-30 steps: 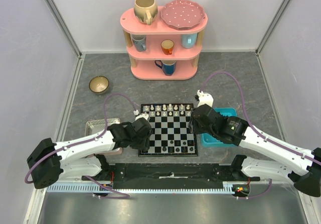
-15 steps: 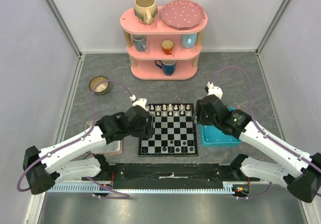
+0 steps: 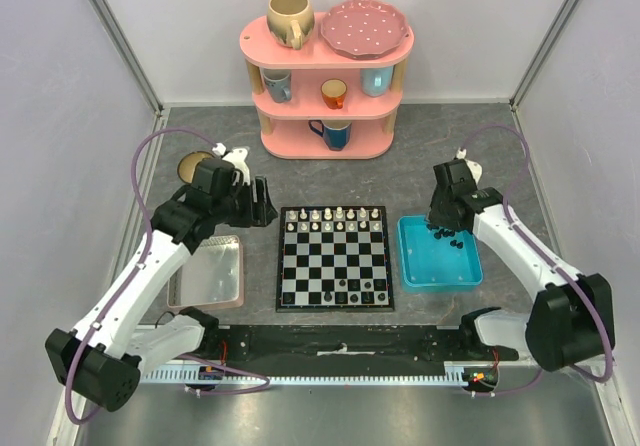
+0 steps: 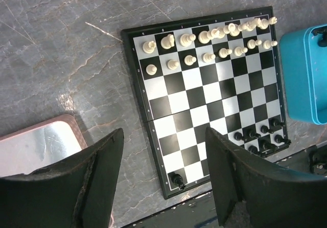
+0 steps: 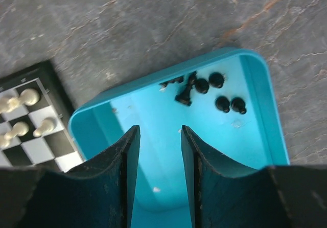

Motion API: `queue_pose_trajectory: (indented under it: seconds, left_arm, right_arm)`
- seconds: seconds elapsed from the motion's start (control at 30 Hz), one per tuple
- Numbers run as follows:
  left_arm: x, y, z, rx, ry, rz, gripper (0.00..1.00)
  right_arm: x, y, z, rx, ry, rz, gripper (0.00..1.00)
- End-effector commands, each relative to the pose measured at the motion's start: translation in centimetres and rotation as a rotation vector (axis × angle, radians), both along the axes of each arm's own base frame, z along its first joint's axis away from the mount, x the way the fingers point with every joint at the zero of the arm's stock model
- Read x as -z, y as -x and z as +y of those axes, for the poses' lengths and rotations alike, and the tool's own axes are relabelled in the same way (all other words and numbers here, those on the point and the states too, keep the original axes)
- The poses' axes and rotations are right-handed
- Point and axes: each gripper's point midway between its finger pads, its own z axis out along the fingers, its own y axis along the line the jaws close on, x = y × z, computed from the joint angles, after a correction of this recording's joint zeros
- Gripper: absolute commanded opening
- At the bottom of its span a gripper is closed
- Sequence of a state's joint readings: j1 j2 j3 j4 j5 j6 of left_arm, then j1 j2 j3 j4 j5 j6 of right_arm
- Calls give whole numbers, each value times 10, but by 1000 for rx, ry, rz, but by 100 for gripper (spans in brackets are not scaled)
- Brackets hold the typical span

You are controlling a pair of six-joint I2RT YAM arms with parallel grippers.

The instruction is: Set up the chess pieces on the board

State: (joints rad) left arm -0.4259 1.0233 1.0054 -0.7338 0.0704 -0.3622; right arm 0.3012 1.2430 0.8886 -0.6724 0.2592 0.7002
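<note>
Seemingly fetching black pieces [image 5: 223,104]: right of the board [image 3: 335,256], the right gripper [image 5: 159,136] hangs parted, empty, needing descent onto one; left gripper [image 4: 164,136] gapes empty

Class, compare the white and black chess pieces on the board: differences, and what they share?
The white pieces fill two rows along the far edge of the board; the black pieces are few, bunched at a near corner, one apart. No white pieces show in the blue tray; further black ones lie there. Both colours stand upright on squares.
</note>
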Motion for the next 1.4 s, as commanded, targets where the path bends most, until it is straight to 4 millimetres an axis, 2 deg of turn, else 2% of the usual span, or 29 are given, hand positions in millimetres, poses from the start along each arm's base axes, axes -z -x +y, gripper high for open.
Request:
queue_pose_trajectory:
  seconds: [0.0, 0.13, 0.23, 0.27, 0.43, 0.67, 1.1, 1.37]
  left_arm:
    - [-7, -4, -6, 129, -12, -74, 70]
    - [-5, 2, -11, 155, 27, -98, 69]
    - [-3, 5, -3, 135, 13, -146, 68]
    - [2, 7, 0, 127, 2, -147, 68]
    - [2, 12, 9, 97, -2, -197, 69]
    - [15, 16, 5, 108, 19, -179, 68]
    - [21, 14, 5, 108, 13, -170, 69]
    - [23, 13, 4, 109, 12, -166, 68]
  right_arm:
    - [14, -14, -18, 25, 14, 3, 45]
    - [33, -15, -31, 61, 14, 36, 43]
    - [46, -16, -36, 73, 15, 61, 41]
    - [48, -17, -37, 74, 14, 64, 40]
    - [58, -15, -47, 94, 23, 87, 38]
    - [66, -12, -57, 115, 11, 94, 36]
    - [76, -16, -54, 96, -21, 106, 33]
    - [77, -13, -51, 84, -38, 110, 22]
